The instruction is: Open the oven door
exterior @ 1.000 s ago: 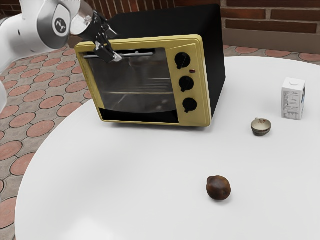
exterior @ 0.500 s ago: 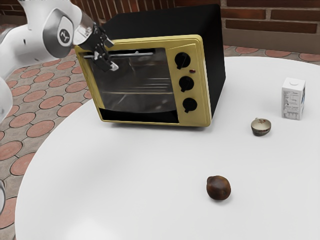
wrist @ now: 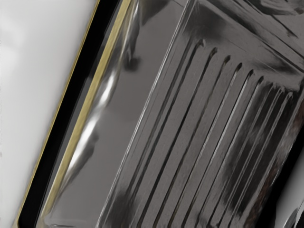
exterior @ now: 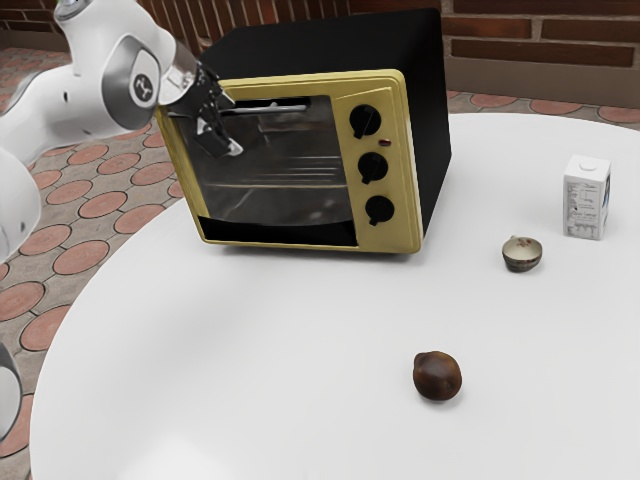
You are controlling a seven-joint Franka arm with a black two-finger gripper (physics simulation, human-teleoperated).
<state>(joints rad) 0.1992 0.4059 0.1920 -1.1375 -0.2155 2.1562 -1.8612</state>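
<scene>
Reaching with a black two-finger gripper (exterior: 232, 126), spread apart, to the front of the black oven with a yellow frame (exterior: 345, 45), near the exterior view's left end of the silver bar handle (exterior: 275, 109); cannot tell whether touching. See the dark glass oven door (exterior: 275, 190) shut in the oven's front. Find, toward the exterior view's right from the oven, a small cream-lined bowl (exterior: 521, 256), a white box-shaped carton (exterior: 585, 200) and a dark brown rounded object (exterior: 437, 377).
</scene>
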